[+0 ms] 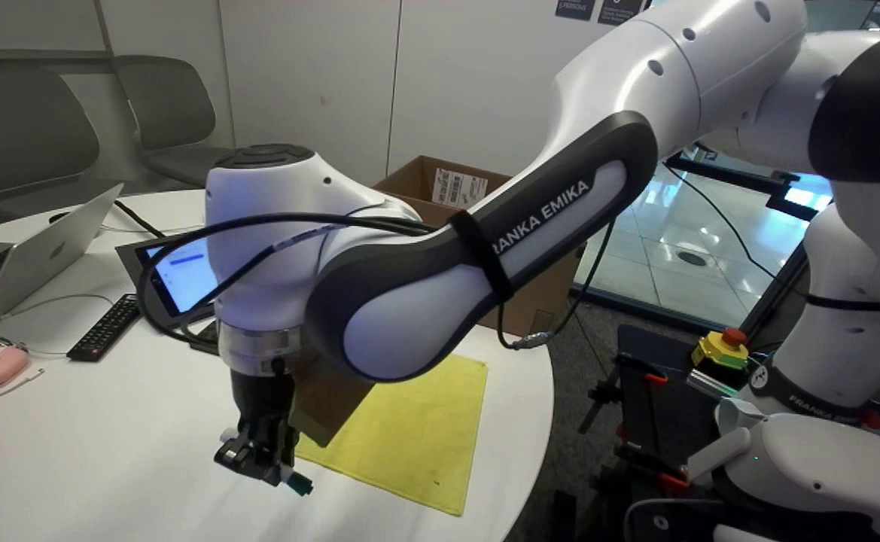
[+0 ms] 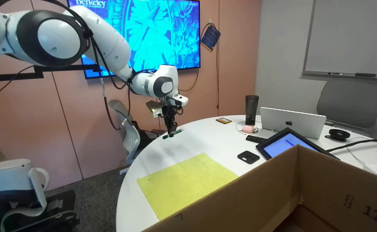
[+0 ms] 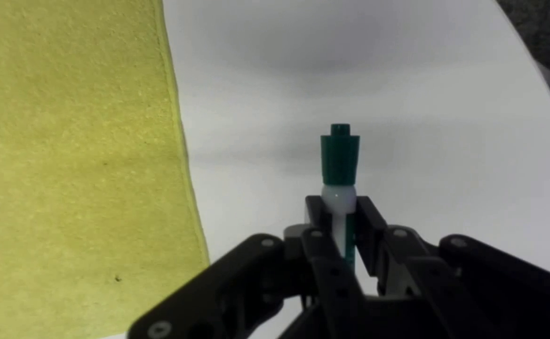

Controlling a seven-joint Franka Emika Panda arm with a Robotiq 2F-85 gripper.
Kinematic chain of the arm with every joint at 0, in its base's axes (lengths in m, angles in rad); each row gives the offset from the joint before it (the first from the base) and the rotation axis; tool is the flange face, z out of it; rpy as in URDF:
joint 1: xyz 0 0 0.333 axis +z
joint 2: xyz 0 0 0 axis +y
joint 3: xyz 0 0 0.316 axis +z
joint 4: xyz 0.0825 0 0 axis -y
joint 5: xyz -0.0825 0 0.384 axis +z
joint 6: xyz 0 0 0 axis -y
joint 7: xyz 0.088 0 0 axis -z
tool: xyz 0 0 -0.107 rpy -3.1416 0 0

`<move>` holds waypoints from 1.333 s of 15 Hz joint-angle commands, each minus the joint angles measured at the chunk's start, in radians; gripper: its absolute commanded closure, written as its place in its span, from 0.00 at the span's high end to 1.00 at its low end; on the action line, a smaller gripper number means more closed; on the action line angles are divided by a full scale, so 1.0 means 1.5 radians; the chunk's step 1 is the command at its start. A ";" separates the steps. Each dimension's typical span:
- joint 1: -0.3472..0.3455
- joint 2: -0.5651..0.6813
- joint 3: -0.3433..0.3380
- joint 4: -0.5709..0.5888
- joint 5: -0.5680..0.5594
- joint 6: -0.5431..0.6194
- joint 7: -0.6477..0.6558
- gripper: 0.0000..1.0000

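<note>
Nearest me, an open cardboard box [image 2: 256, 196] hides part of the round white table [image 2: 207, 138]. Past the yellow cloth [image 2: 185, 185], the Robotiq gripper [image 3: 340, 207] is clamped on a green-and-white marker [image 3: 340, 162], holding it over the table to one side of that cloth.

Soft shadows band the tabletop [image 3: 397, 94] at your wrist view's upper centre, the gripper [image 3: 339, 206] slightly blurred below; in an exterior view, glare whitens the floor [image 1: 643, 241], right.

Grey chairs [image 1: 22, 135], pale wall [image 1: 312, 90]
</note>
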 commanded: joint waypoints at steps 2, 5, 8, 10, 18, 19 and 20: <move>-0.019 -0.096 -0.040 -0.194 0.020 0.096 0.082 0.06; -0.028 -0.124 -0.074 -0.295 0.011 0.153 0.129 0.06; -0.041 -0.134 -0.100 -0.354 0.008 0.180 0.152 0.06; -0.047 -0.128 -0.116 -0.364 0.003 0.184 0.160 0.06; -0.081 -0.111 -0.118 -0.327 -0.004 0.136 0.116 0.06; -0.083 -0.107 -0.118 -0.319 -0.009 0.122 0.102 0.06; -0.076 -0.100 -0.126 -0.306 -0.025 0.093 0.096 0.06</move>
